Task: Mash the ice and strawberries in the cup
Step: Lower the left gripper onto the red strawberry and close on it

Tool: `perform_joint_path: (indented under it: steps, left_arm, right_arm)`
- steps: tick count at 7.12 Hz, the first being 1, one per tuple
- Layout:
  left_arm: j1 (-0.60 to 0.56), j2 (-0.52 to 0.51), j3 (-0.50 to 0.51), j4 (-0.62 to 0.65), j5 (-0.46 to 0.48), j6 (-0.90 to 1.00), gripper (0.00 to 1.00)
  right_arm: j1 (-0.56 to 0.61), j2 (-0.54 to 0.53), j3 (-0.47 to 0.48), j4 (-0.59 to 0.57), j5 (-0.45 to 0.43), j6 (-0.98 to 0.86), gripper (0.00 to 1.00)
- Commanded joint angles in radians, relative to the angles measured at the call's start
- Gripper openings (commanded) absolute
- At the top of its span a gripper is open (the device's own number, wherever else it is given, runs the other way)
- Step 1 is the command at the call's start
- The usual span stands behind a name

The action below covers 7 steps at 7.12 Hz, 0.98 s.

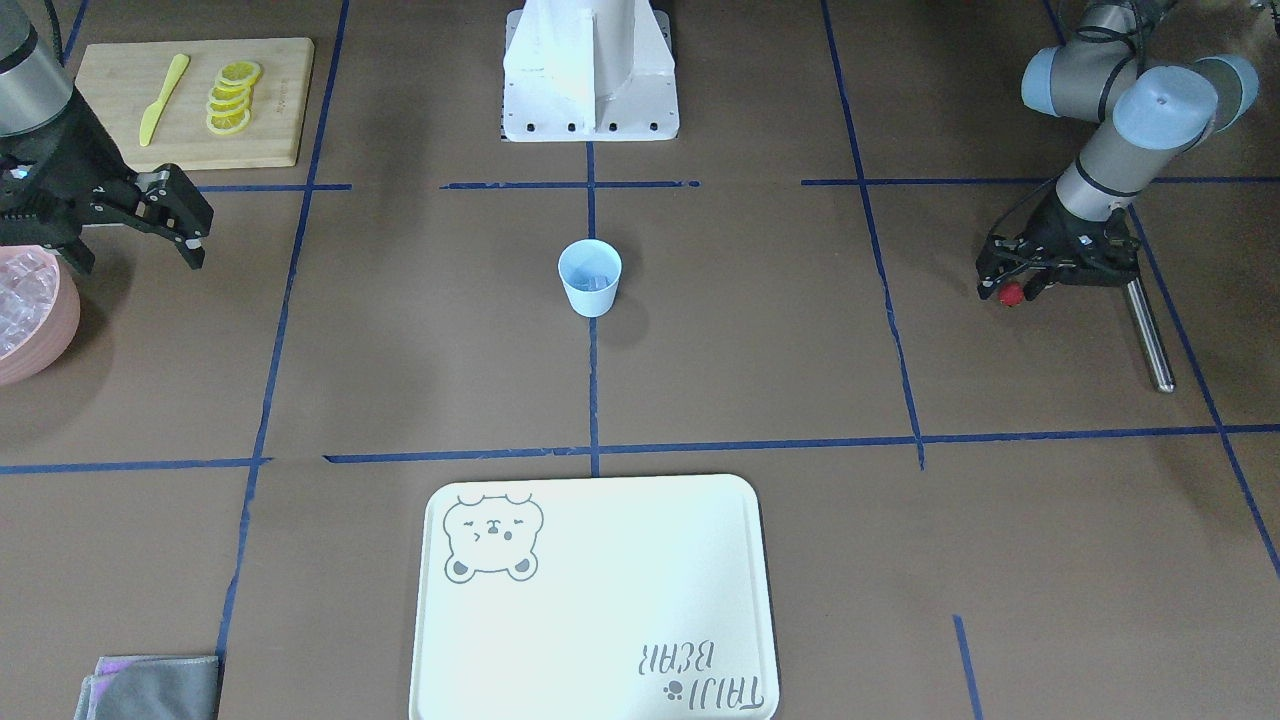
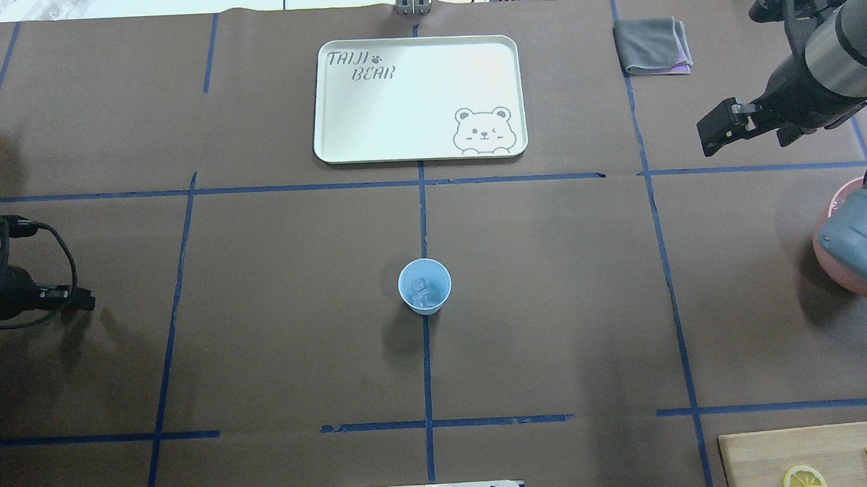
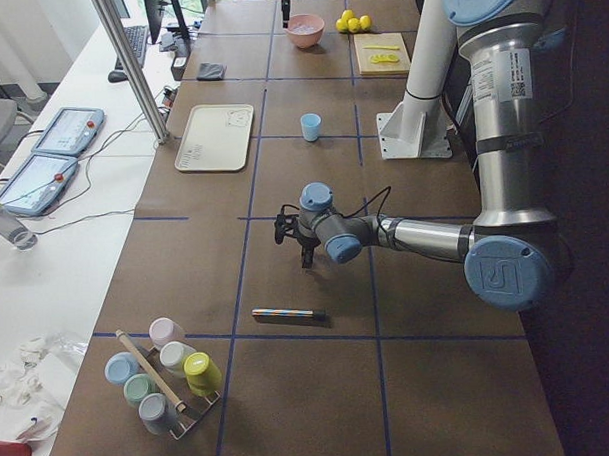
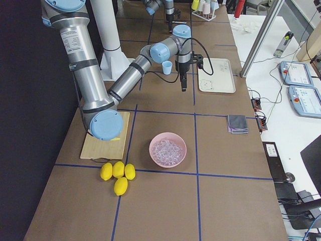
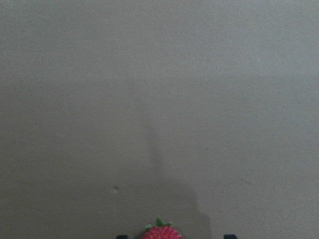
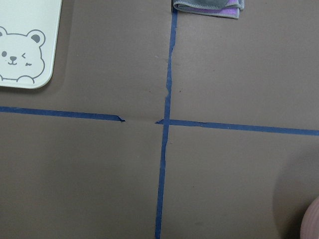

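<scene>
Ice already lies in the cup at mid-tabletop, my left gripper is open around the strawberry well off to one side, and my right gripper hangs with its jaws apart, so I judge dropping the berry in and mashing are still left.

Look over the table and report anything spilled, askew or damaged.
Nothing is spilled or toppled. The cup stands upright with ice inside, and the left claw is open around the strawberry. The only flaw is a small torn gap in the blue tape beside a crossing.
</scene>
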Motion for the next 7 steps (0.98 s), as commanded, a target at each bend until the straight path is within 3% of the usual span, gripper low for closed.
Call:
perform_joint_path:
  steps: [1,7]
  left_arm:
    - [0.0,0.011,-0.002,-0.002,0.0,0.002,0.63]
    - [0.0,0.011,-0.002,-0.002,0.0,0.002,0.58]
  right_arm:
    - [0.0,0.001,0.001,0.0,0.0,0.001,0.99]
    - [0.0,-0.001,0.01,0.0,0.017,0.002,0.99]
